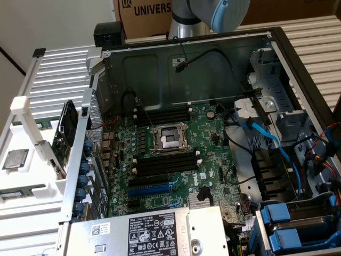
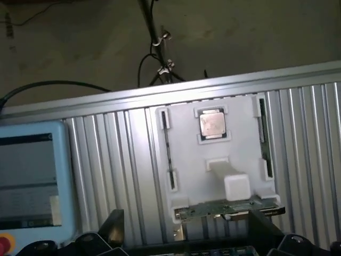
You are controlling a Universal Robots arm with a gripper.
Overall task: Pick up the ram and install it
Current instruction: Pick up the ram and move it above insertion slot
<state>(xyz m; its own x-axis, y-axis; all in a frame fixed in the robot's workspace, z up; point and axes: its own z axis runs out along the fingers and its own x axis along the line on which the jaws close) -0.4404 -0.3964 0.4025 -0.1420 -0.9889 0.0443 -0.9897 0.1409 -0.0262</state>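
The ram (image 2: 264, 141) looks like a thin dark stick standing on edge in a slot of the white holder (image 2: 186, 160), beside a square silver chip (image 2: 211, 124). In the exterior view the same holder (image 1: 32, 176) lies at the left outside the computer case, with the ram (image 1: 21, 193) near its front. My gripper (image 2: 186, 234) hangs high above the holder, open, its two dark fingertips (image 2: 112, 226) wide apart with nothing between them. Inside the case, black memory slots (image 1: 162, 114) with white clips flank the processor socket (image 1: 169, 140) on the green motherboard (image 1: 213, 160).
A green card (image 2: 229, 210) stands at the holder's edge nearest the case. A blue-grey pendant with a screen (image 2: 32, 181) lies on the ribbed aluminium table (image 2: 309, 160). The power supply (image 1: 154, 232), blue cables (image 1: 277, 149) and drive bays (image 1: 287, 224) crowd the case. My arm (image 1: 229, 13) rises behind it.
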